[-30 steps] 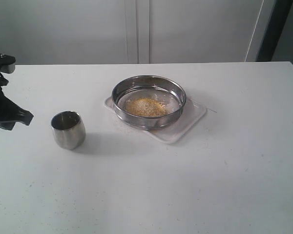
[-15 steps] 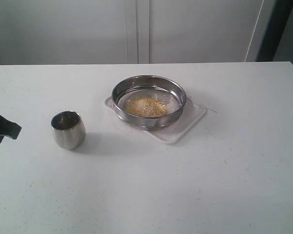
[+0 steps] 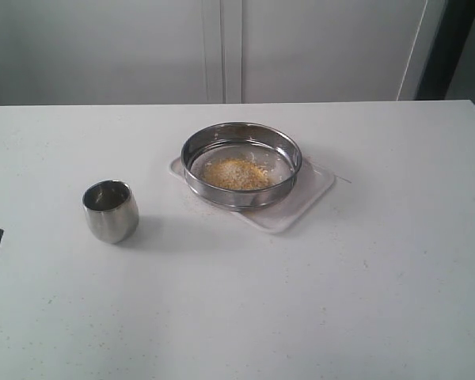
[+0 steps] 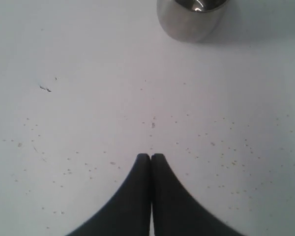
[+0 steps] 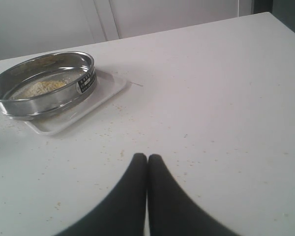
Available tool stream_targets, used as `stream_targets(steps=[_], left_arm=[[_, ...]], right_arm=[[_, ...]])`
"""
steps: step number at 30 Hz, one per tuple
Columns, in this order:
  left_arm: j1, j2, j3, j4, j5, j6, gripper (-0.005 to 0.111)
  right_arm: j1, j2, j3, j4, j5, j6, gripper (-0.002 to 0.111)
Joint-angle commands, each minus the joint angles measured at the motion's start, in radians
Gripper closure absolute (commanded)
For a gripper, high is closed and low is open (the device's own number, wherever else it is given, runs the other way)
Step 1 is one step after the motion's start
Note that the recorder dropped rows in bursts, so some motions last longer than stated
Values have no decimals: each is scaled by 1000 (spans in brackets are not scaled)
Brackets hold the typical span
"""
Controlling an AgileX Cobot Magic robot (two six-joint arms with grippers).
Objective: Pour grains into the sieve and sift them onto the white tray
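1. the sieve (image 3: 239, 196) sits on the white tray (image 3: 307, 196), mid-desk (image 3: 340, 301), nearer the far edge.
2. the grains (image 3: 235, 173) lie heaped on the sieve's mesh.
3. a steel cup (image 3: 111, 211) stands upright toward the left edge, well apart from the tray.
4. the left gripper (image 4: 151, 157) has its jaws pressed together, holding nothing, over the desk near the cup.
5. the right gripper (image 5: 147, 157) is likewise closed and empty, apart from the sieve.

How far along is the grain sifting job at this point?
Pouring looks done: the grains lie heaped in the sieve, which sits on the white tray, and the cup stands upright on the table. In hand: nothing; the left gripper and right gripper are shut and empty. Left: sifting, as the heap has not gone through; anything under the sieve is hidden.
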Motion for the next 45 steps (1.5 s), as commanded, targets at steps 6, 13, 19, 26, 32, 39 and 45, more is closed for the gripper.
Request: stream_targets(steps=[6,13,19,26,32,39,45], left_arm=[[-4,-226,158,-37,10,-8,107],[-4,-374,212,-37,38,-5,107],[-4,-429,244,-29,81,-5,107],[-4,-429,244,-29,86,-5,107],[-4,-429,244,-29,86,-5,107],[-4,-429,244,-29,86,-5,107],[-4,-429,244,-29,86,-5,107]], right_arm=[[2,-4,7,-7,-15,1,108],[2,-4,7,-7,-15,1,108],[2,-4,7,-7,-15,1,108],[2,-4,7,-7,-15,1,108],[2,-4,7,-7,-15,1,108],[2,-4,7,-7,-15,1,108],[2,-4,7,0,-15,-3,108]])
